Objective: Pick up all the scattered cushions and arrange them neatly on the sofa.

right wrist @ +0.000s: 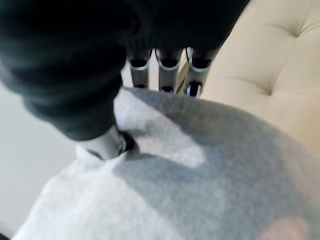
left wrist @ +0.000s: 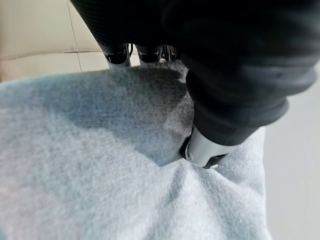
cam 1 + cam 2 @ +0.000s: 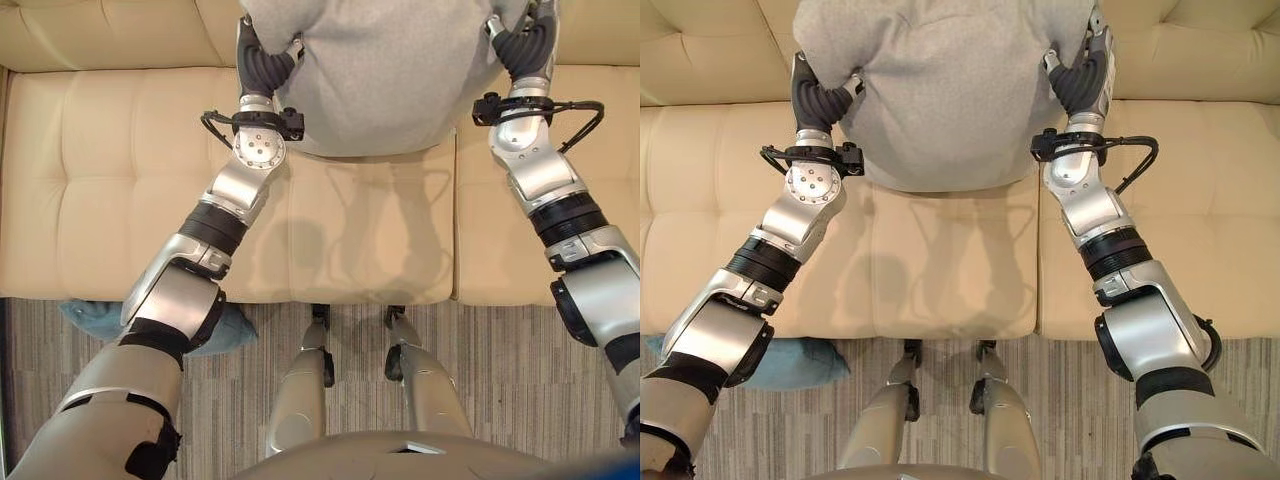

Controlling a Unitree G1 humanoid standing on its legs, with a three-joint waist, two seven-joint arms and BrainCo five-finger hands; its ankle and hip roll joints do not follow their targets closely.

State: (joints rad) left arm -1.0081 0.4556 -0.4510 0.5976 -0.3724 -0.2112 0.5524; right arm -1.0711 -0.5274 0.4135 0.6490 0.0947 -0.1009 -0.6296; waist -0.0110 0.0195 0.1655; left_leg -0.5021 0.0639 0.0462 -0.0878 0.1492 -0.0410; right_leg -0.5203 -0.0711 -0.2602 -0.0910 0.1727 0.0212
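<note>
A large grey cushion (image 3: 385, 70) stands on the middle seat of the beige sofa (image 3: 100, 180), against the backrest. My left hand (image 3: 262, 62) grips its left edge and my right hand (image 3: 527, 45) grips its right edge. In the left wrist view the thumb (image 2: 202, 147) digs into the grey fabric (image 2: 100, 165) while the fingers reach over the far edge. The right wrist view shows the same pinch, thumb (image 1: 102, 142) pressed into the cushion (image 1: 200, 170). A blue cushion (image 3: 800, 362) lies on the floor at the sofa's front left, partly hidden under my left arm.
The sofa has bare seat cushions left and right of the grey cushion (image 3: 940, 90). Striped grey carpet (image 3: 480, 350) runs along the sofa's front edge.
</note>
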